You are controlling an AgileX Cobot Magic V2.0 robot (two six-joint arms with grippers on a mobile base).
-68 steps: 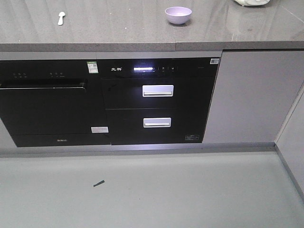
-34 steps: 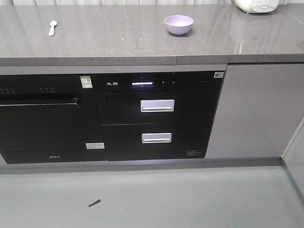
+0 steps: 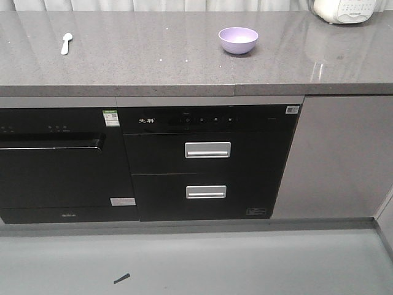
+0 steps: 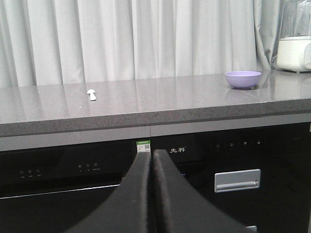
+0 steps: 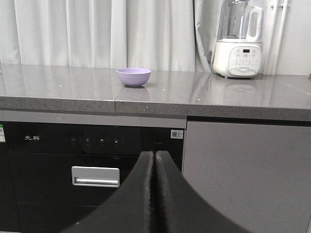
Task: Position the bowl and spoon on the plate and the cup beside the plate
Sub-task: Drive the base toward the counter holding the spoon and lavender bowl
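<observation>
since the bowl (image 3: 238,40) sits upright on the grey counter (image 3: 153,67) in the upper middle of the front view, and the spoon (image 3: 66,43) lies well apart from it in the upper left, both are judged to be untouched. neither plate nor cup can be found in any view. the bowl is shown at the right of the left wrist view and left of centre in the right wrist view, with a white blender (image 5: 239,39) well to its right, against the curtain (image 5: 97,34). below the counter a black drawer unit (image 3: 159,166) is seen.

the left gripper (image 4: 152,158) is pressed closed with nothing held, low before the cabinet front. the right gripper (image 5: 154,156) is closed and empty in the same way.

the step in hand is judged to be the approach. it would be done well if the base were brought square to the counter, the arms raised above its edge, and the jaws parted before the bowl's rim is reached. the plate should be located first.
</observation>
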